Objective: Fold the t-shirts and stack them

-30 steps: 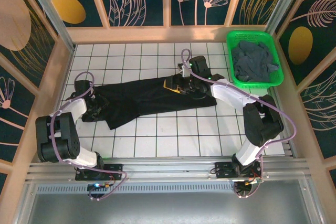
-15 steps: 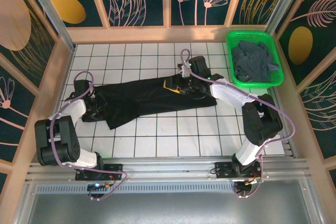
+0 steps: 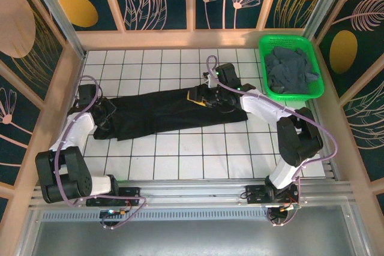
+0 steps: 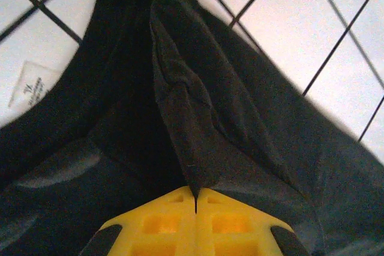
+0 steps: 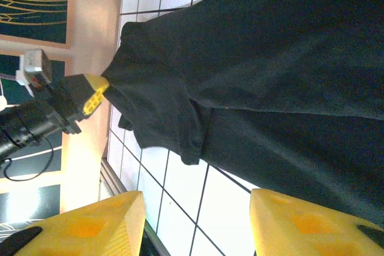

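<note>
A black t-shirt (image 3: 168, 112) lies stretched in a long band across the tiled table. My left gripper (image 3: 103, 119) is at its left end, shut on a ridge of the black cloth (image 4: 192, 148), which runs up from between the yellow fingertips (image 4: 162, 220). My right gripper (image 3: 204, 97) hovers over the shirt's right part, open, with bare tile showing between its yellow fingers (image 5: 90, 223). From there the black t-shirt (image 5: 270, 76) spreads ahead, and the left gripper (image 5: 90, 97) pinches its far corner. A slate blue-grey t-shirt (image 3: 291, 70) lies crumpled in the basket.
The green plastic basket (image 3: 264, 46) stands at the back right corner. Wooden walls (image 3: 60, 82) close in the table on three sides. A small white label (image 4: 33, 85) sticks out from the edge of the black cloth. White tiles (image 3: 198, 154) stretch in front of the shirt.
My left gripper has shut on the shirt's left end and lifted it a little. The right arm has held still.
</note>
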